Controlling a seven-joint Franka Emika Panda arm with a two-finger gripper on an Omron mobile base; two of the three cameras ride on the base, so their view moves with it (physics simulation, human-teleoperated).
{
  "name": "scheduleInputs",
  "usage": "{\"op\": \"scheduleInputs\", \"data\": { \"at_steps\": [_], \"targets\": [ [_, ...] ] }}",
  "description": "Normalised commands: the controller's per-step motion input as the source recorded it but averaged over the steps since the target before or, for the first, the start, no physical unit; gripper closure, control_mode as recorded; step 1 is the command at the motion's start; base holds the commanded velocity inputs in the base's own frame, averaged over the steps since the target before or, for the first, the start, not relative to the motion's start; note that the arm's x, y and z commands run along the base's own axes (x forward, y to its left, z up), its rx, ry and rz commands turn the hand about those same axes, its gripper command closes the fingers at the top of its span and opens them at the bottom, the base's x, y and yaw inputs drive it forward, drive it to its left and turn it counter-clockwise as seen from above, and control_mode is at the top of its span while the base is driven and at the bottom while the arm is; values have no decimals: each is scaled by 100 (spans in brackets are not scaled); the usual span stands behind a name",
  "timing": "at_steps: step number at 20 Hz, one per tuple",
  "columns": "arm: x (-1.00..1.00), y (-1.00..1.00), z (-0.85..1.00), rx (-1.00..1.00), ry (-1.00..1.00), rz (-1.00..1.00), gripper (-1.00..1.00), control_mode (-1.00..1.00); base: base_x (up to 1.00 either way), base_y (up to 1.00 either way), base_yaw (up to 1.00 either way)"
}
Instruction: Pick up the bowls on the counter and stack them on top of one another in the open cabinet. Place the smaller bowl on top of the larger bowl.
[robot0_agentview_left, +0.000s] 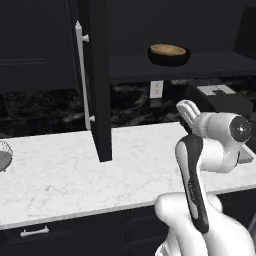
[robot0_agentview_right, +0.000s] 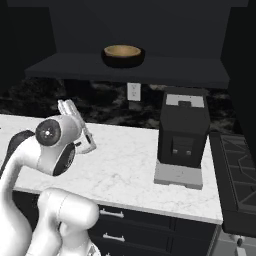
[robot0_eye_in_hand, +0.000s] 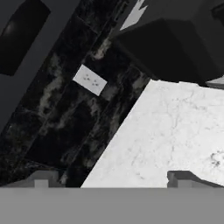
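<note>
The smaller bowl (robot0_agentview_left: 167, 49) of tan wood rests inside the larger bowl (robot0_agentview_left: 169, 59), glossy black, on the shelf (robot0_agentview_left: 215, 65) of the open cabinet. From the right base the same stack appears, the tan bowl (robot0_agentview_right: 122, 50) nested in the black bowl (robot0_agentview_right: 123, 60). In the hand view the black bowl (robot0_eye_in_hand: 22, 35) is a dark oval at the upper left. My gripper (robot0_eye_in_hand: 111, 179) is open, its fingertips (robot0_eye_in_hand: 41, 178) wide apart with nothing between them. It hangs over the counter (robot0_agentview_left: 60, 170), below the shelf, and faces the dark backsplash.
The cabinet door (robot0_agentview_left: 100, 100) stands open over the counter, its white bar handle (robot0_agentview_left: 80, 75) on the left. A wall outlet (robot0_agentview_right: 133, 91) sits under the shelf. A black coffee machine (robot0_agentview_right: 182, 135) stands to the right, a stove (robot0_agentview_right: 240, 165) beyond it, and a wire basket (robot0_agentview_left: 4, 155) at far left.
</note>
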Motion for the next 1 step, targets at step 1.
{"op": "scheduleInputs", "data": {
  "at_steps": [1],
  "targets": [
    [-94,100,-100,-33,17,52,-100,-100,0,0,0]
  ]
}}
